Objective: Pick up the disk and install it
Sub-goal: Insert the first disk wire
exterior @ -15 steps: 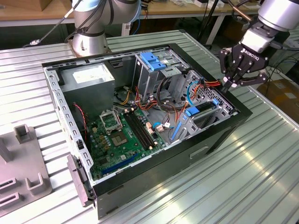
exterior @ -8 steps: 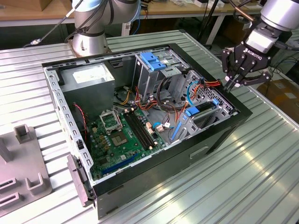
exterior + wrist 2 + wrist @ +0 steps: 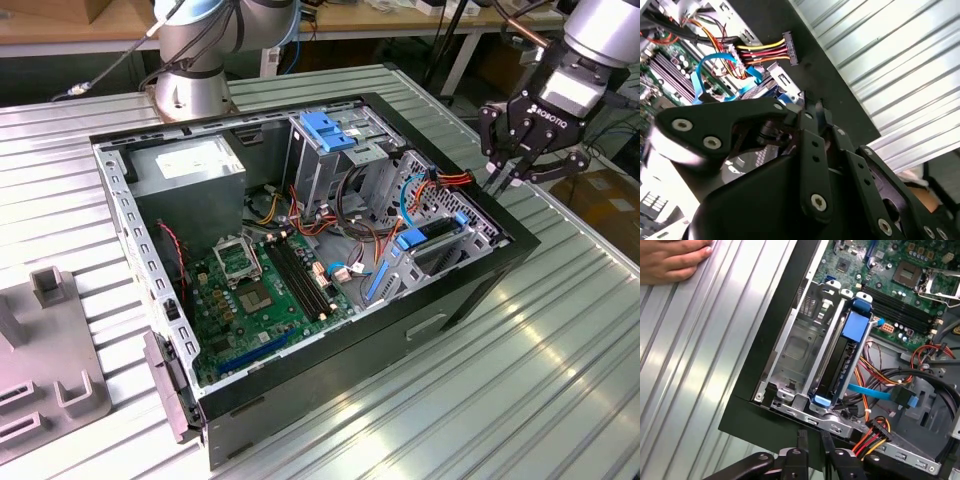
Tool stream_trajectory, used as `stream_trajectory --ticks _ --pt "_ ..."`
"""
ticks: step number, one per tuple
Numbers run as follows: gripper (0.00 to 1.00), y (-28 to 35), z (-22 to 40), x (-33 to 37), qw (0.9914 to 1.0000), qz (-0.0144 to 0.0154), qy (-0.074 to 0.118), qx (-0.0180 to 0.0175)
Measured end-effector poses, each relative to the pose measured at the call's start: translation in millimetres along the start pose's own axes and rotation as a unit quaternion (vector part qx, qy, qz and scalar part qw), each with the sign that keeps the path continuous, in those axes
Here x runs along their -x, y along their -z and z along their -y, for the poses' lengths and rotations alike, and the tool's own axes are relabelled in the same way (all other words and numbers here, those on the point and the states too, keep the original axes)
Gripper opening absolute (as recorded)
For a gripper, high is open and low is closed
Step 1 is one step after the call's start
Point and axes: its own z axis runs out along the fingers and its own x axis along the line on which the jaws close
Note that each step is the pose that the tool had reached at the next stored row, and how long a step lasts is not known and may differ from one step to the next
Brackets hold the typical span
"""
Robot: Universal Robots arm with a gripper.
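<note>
The disk (image 3: 852,327), edged by its blue carrier frame, stands on edge in a slot of the metal drive bay (image 3: 795,347) at the corner of the open computer case (image 3: 450,300); in the exterior view the disk (image 3: 411,238) lies at the case's right end. My gripper (image 3: 505,182) hovers just outside that end wall, above the case's rim. In both wrist views its fingers are drawn close together with nothing between them, and the gripper (image 3: 815,437) sits a short way from the disk's near blue tab. The gripper (image 3: 814,112) touches nothing.
A loose power connector (image 3: 881,429) on red and yellow wires and a blue data cable (image 3: 875,392) lie beside the bay. A hand (image 3: 670,260) rests on the ribbed table. An upright cage with a blue top (image 3: 325,130) stands inside the case. A grey fixture (image 3: 40,340) sits at the exterior view's left.
</note>
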Motion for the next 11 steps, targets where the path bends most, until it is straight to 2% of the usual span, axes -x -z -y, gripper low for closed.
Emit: stream_trajectory --ticks 1,5,7,10,11 --pt "0.25 -0.2 0.3 0.0 0.99999 0.0000 0.005 0.0000" --pt "0.25 -0.4 2.2 1.7 0.99970 -0.0005 0.024 0.0003" --pt "0.25 -0.4 3.1 3.3 0.99918 -0.0009 0.040 0.0006" --pt "0.25 -0.7 5.0 7.6 0.99884 -0.0011 0.048 0.0008" --pt "0.25 -0.6 6.9 11.8 0.99881 -0.0019 0.049 0.0012"
